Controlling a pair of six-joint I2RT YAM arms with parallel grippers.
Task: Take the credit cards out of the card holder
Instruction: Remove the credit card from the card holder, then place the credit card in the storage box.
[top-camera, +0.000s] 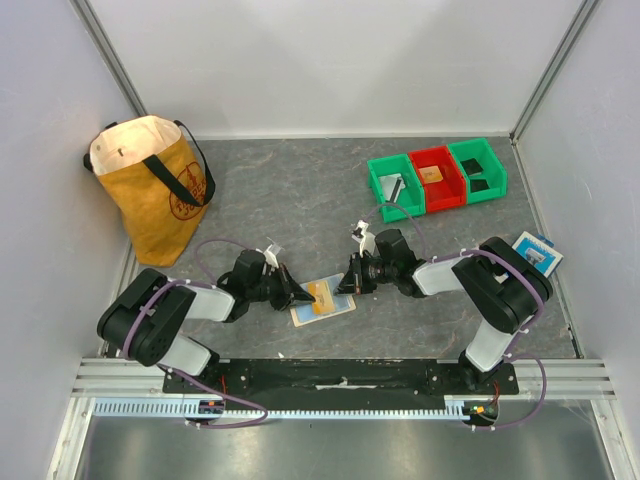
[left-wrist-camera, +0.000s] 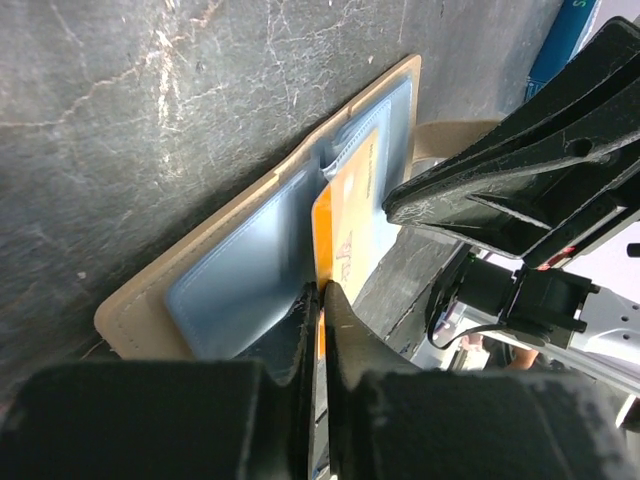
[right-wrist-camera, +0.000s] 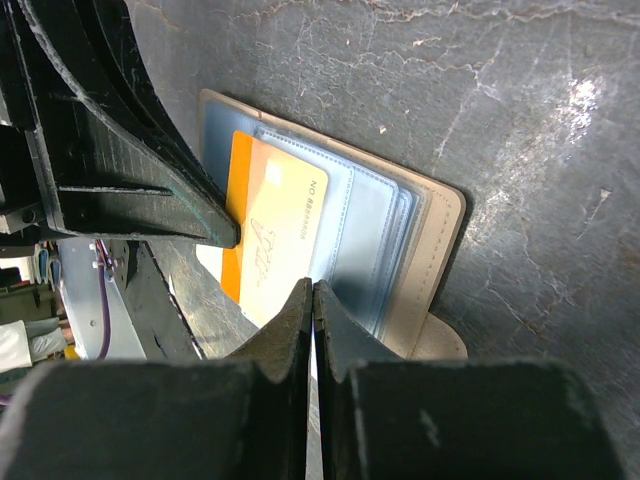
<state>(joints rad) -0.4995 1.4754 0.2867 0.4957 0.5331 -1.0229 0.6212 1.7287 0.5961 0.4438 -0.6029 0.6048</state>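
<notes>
The card holder (top-camera: 306, 315) lies open on the table between my two arms, its pale blue sleeves (left-wrist-camera: 235, 280) facing up inside a tan border (right-wrist-camera: 437, 245). An orange-tan credit card (left-wrist-camera: 350, 235) sticks partway out of a sleeve toward the left arm. My left gripper (left-wrist-camera: 322, 292) is shut on that card's near edge, and orange shows between its fingers. My right gripper (right-wrist-camera: 312, 288) is shut at the holder's opposite edge beside the tan tab (right-wrist-camera: 440, 345), with a thin pale sliver of the holder between its tips. The grippers (top-camera: 308, 293) (top-camera: 347, 284) face each other across the holder.
A yellow tote bag (top-camera: 150, 185) stands at the back left. Green and red bins (top-camera: 437, 175) sit at the back right. A blue-and-white flat packet (top-camera: 537, 252) lies by the right arm's elbow. The table is dark grey with walls on three sides.
</notes>
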